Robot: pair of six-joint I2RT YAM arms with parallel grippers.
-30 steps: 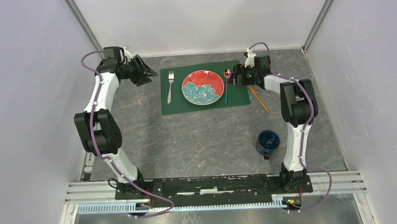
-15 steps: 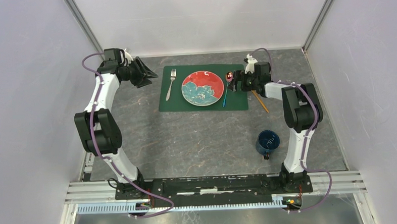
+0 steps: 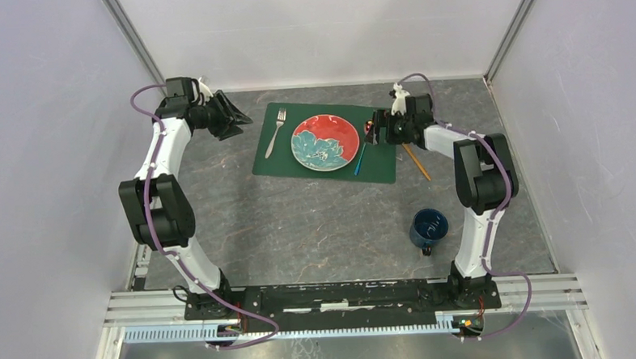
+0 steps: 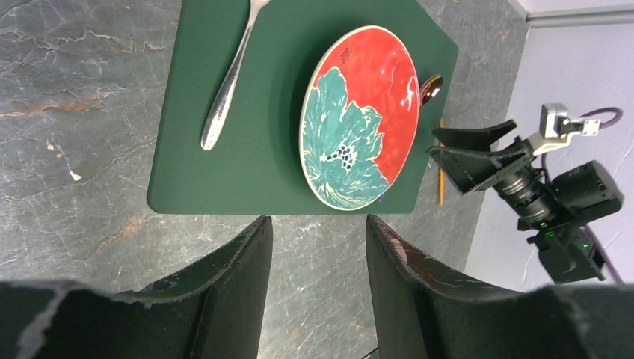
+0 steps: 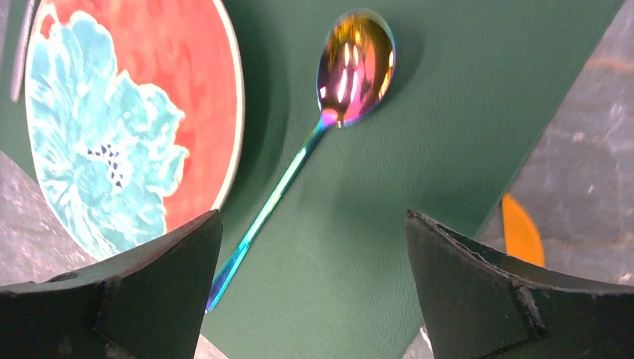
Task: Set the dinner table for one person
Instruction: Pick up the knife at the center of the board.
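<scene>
The dinner table [image 3: 316, 220] is a dark grey stone-look top. A green placemat [image 3: 274, 165] lies skewed at its far middle. On the mat are a red plate with a teal flower [image 3: 325, 142], a silver fork [image 3: 275, 133] to its left and an iridescent spoon [image 3: 361, 155] to its right. My left gripper [image 3: 229, 119] is open and empty, off the mat's far left corner; its wrist view shows it [image 4: 318, 224] over bare table. My right gripper [image 3: 375, 131] is open and empty, low over the mat's right part [image 5: 419, 142], with the spoon [image 5: 351, 67] just ahead of the gripper [image 5: 312, 221].
An orange stick-like utensil [image 3: 416, 161] lies on the table just right of the mat, and it also shows in the right wrist view [image 5: 519, 228]. A dark blue mug [image 3: 428, 227] stands at the near right beside the right arm. Grey walls enclose the table on three sides.
The placemat with the plate, fork and spoon has turned a little and slid left. The right gripper has shifted slightly over the mat's right edge. The left arm has barely moved.
</scene>
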